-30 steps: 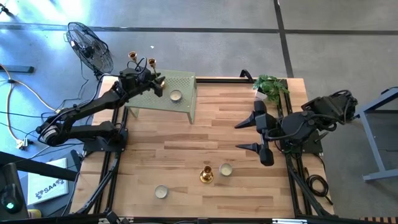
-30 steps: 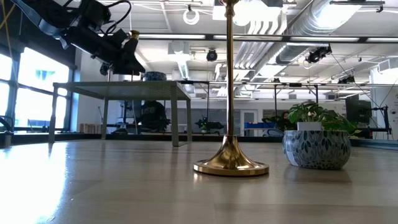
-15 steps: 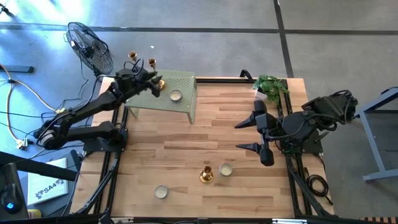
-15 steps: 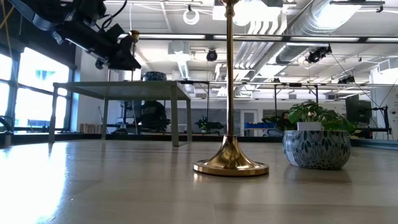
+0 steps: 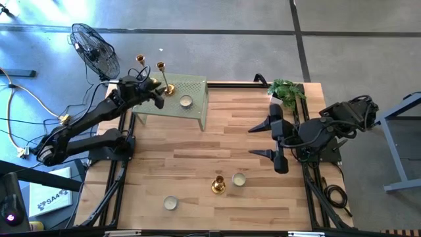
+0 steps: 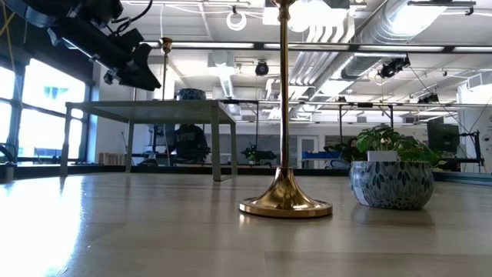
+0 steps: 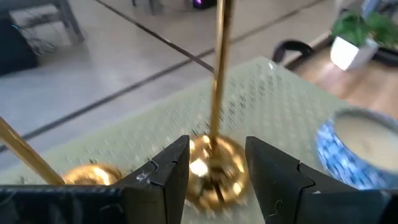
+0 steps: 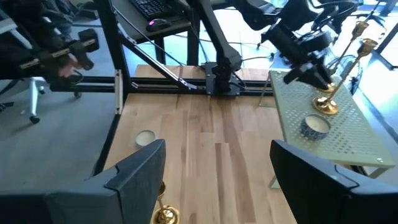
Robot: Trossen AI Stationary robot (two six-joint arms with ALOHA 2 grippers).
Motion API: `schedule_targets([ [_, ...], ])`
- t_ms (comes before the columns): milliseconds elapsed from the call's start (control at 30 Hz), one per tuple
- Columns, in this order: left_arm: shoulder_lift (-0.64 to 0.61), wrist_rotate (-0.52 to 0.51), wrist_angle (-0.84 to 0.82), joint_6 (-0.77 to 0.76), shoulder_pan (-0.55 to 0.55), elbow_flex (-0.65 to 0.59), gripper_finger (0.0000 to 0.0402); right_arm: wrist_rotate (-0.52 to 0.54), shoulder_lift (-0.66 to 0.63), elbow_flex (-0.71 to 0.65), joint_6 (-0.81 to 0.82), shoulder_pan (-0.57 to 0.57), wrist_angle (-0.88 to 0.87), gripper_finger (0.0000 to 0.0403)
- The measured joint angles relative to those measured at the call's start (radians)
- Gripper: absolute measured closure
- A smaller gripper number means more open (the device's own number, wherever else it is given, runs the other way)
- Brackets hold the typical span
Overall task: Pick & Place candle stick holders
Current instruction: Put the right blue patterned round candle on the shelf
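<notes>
Standing near the green stand's (image 5: pixel 191 105) edge, a candlestick (image 7: pixel 214 140) sits just beyond the left fingers (image 7: pixel 168 171), released.

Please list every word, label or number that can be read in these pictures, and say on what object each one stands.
"SA4": partly readable print on the white box on the floor beside the table, high view; the rest is too small to read.
No other text is readable in any view.

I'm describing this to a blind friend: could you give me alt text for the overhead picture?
Seen from above, the left claw hovers open beside a brass candlestick on a green perforated stand at the wooden table's back-left. The right claw waits open at the right. Another candlestick stands near the front edge.
</notes>
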Motion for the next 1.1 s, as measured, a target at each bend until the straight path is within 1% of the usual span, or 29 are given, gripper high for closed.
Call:
schedule_targets([
  [200, -0.056, 0.106, -0.187, 0.024, 0.000, 0.000, 0.0247, 0.000, 0.000, 0.000, -0.017, 0.000, 0.000, 0.0118],
  [333, -0.116, 0.207, -0.317, 0.063, 0.000, 0.000, 0.0247, 0.000, 0.000, 0.000, -0.034, 0.000, -0.004, 0.0118],
  [500, -0.212, 0.350, -0.380, 0.040, 0.000, 0.000, 0.0247, 0.004, 0.000, 0.000, -0.060, 0.000, -0.004, 0.0118],
  [600, -0.269, 0.444, -0.398, -0.001, 0.000, 0.000, 0.0247, 0.005, 0.000, 0.000, -0.061, 0.000, -0.004, 0.0118],
  [667, -0.312, 0.486, -0.396, -0.041, -0.007, 0.000, 0.0247, 0.014, 0.000, 0.000, -0.061, 0.000, -0.004, 0.0118],
  [767, -0.370, 0.488, -0.385, -0.100, -0.050, 0.000, 0.0247, 0.019, 0.000, 0.000, -0.061, 0.000, -0.006, 0.0118],
  [867, -0.402, 0.482, -0.385, -0.148, -0.127, 0.000, 0.0247, 0.043, 0.000, 0.000, -0.061, 0.000, -0.007, 0.0118],
  [967, -0.412, 0.441, -0.379, -0.183, -0.228, 0.000, 0.0247, 0.078, 0.004, 0.000, -0.056, 0.000, -0.009, 0.0118],
  [1033, -0.411, 0.401, -0.370, -0.208, -0.306, 0.000, 0.0247, 0.083, 0.012, 0.000, -0.056, 0.000, -0.013, 0.0118],
  [1100, -0.400, 0.385, -0.346, -0.212, -0.389, 0.000, 0.0247, 0.085, 0.019, 0.000, -0.057, 0.000, -0.013, 0.0118],
])
